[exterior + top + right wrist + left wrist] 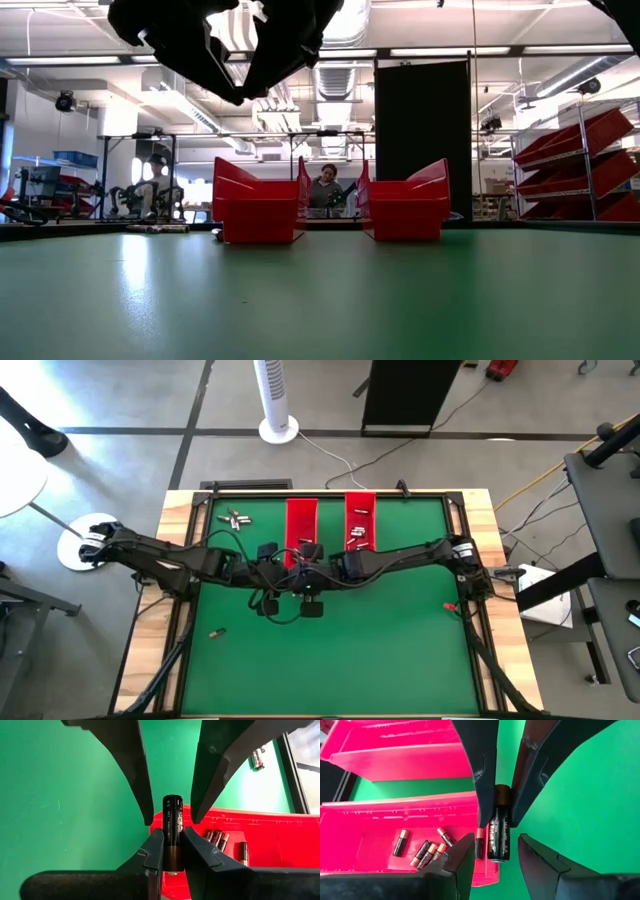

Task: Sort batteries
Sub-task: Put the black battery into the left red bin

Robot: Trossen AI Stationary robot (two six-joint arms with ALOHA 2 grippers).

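Near mat: smooth green table [330, 650] lay open, with one stray battery [215, 631] near its left edge.
Right gripper [170, 851]: clenched on a black, copper-ended battery [172, 832], held above the near end of the left red tray [301, 525].
Left gripper [495, 847]: fingers released, flanking that same cell.
Trays: glossy plastic; left tray held several cells [427, 851]; right red tray [360, 520] beside it.
Far corner: loose batteries [235, 517].
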